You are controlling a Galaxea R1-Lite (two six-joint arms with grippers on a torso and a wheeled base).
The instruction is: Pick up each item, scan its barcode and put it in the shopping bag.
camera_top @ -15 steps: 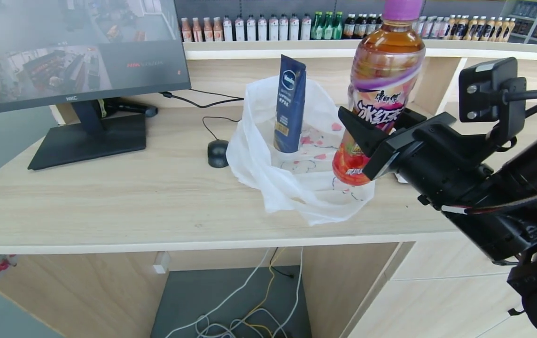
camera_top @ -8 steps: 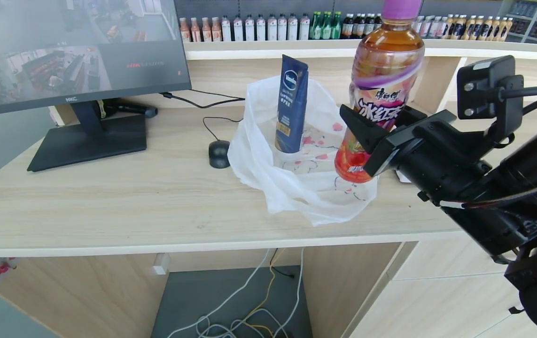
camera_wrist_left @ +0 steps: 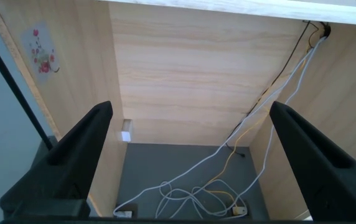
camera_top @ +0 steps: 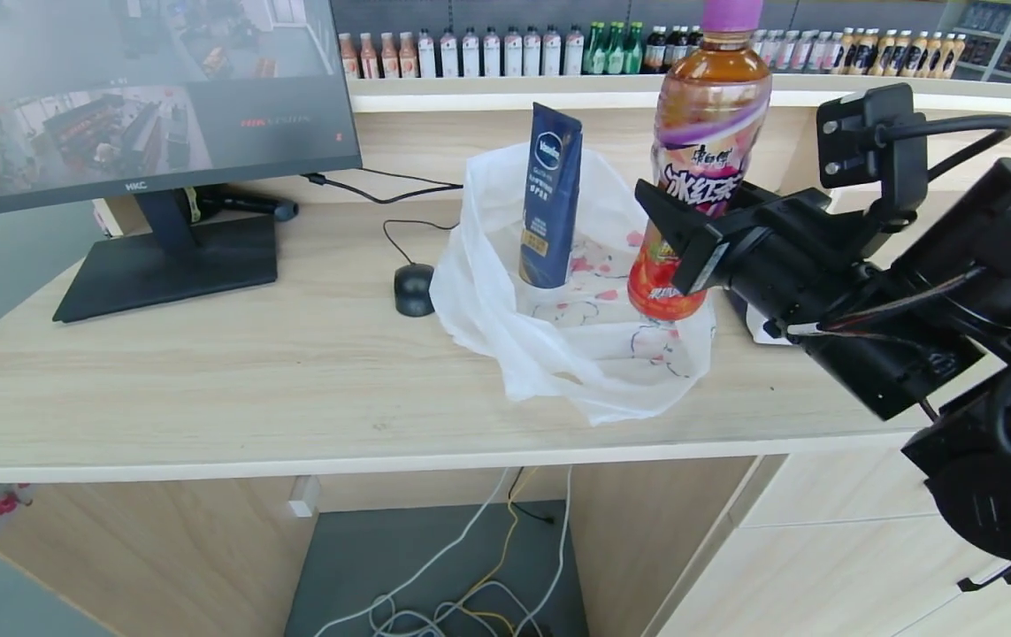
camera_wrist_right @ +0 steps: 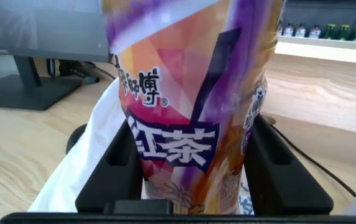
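Over the counter [camera_top: 204, 380], right end effector [camera_top: 695, 226] clamps a cap-cropped tea bottle [camera_top: 710, 124]; left end effector [camera_wrist_left: 190, 112] gapes empty.

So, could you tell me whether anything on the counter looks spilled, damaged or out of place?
Nothing stands out. The blue tube stands upright in the shopping bag, the capped tea bottle is held near upright in the right gripper above the bag's rim, and no liquid shows on the counter.

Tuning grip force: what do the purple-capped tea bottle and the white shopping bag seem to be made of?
Purple-capped tea bottle: likely clear glossy plastic; amber liquid shows through above its printed label. White shopping bag: probably thin semi-translucent plastic film; it slumps in soft folds.
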